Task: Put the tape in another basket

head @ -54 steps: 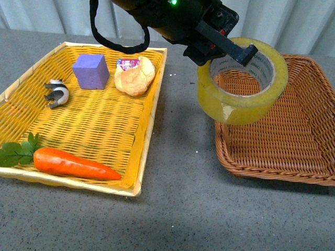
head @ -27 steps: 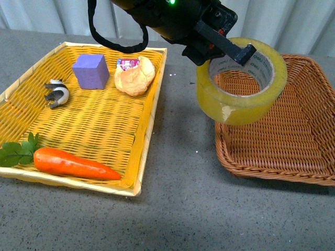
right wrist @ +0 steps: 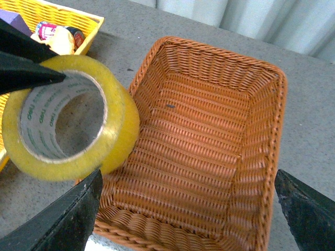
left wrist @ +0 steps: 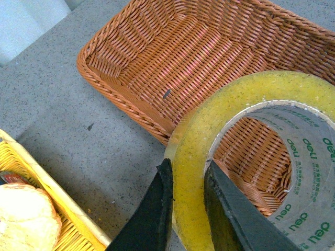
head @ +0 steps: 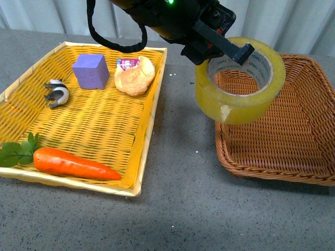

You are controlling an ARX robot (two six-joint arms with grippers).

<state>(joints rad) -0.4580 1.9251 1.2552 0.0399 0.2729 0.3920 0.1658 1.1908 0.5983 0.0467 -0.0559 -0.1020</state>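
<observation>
Lighting bright, even and diffuse in all three views; no harsh glare noted. Front view sharp. Soft shadow on the table [head: 178,209] under the basket [head: 277,157] rim at 6 o'clock. Tape [head: 238,104] carries a mild sheen. Right wrist view: right gripper [right wrist: 188,175] dark, slightly soft, at 5 and 7 o'clock.

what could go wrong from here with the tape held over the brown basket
1. The tape hangs over the rim of the brown basket, not over its middle. Released now, it might strike the rim and roll out onto the table.
2. The left gripper pinches only one wall of the roll, which hangs tilted, so it may slip or swing during the move.
</observation>
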